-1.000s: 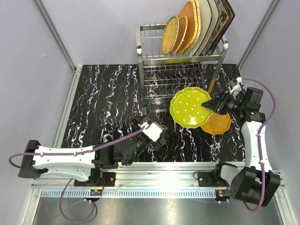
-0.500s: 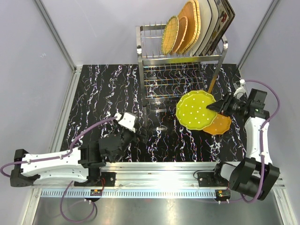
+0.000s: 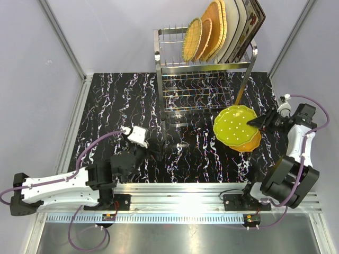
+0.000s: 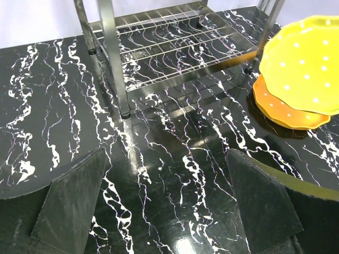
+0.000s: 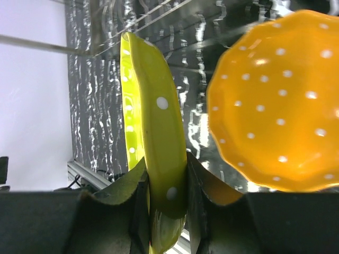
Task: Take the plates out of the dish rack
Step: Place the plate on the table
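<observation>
1. My right gripper point(image 5: 167, 177) pinches one lime plate point(image 5: 159, 121) by its rim. My two fingers point(image 5: 119, 196) press on opposite faces, and the plate shows edge-on between them in the wrist view.
2. That lime plate is out of the rack point(image 3: 204, 79). It hangs tilted in the air just right of the rack, over the right side of the table point(image 3: 116, 106).
3. One orange plate point(image 3: 253, 142), dotted white like the lime one, lies flat on the table under it. From above, the lime plate covers the orange one's upper left part. I cannot tell whether the two touch.
4. That makes two dotted plates off the rack: one in my grip and one on the table.
5. The other plates stand on edge on the rack's top tier, leaning right and packed toward its right end.
6. Counting from the left, there are three woven plates point(image 3: 204, 34), all orange. Next come at least two cream plates point(image 3: 235, 29), though I cannot count them for certain. One patterned plate point(image 3: 255, 21) stands at the far right.
7. My left gripper point(image 4: 165, 159) is spread wide, its two dark fingers far apart. It hovers well above the table, in front of the rack's left side and well apart from both dotted plates.
</observation>
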You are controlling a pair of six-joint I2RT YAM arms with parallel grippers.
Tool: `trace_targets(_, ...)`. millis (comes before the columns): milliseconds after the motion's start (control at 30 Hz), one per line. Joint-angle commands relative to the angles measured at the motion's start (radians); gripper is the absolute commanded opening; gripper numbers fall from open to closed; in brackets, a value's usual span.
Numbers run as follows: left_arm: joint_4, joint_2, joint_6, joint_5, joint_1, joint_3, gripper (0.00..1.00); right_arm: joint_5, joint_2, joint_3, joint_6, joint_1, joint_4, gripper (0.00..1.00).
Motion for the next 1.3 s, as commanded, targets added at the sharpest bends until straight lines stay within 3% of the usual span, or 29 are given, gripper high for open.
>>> trace_targets(0,0.037,-0.030,-0.055,-0.010,0.015,-0.014,0.99,-0.076,0.035,0.062,-0.052,-0.037,-0.021,0.00)
trace_targets(367,0.016,-0.036,-0.095,-0.013,0.029,-0.020,0.99,-0.044,0.204,0.079,-0.125,-0.106,-0.006,0.01)
trace_targets(1267,-0.015,-0.024,-0.129,-0.014,0.038,-0.008,0.99,-0.007,0.385,0.092,-0.191,-0.134,0.048,0.11)
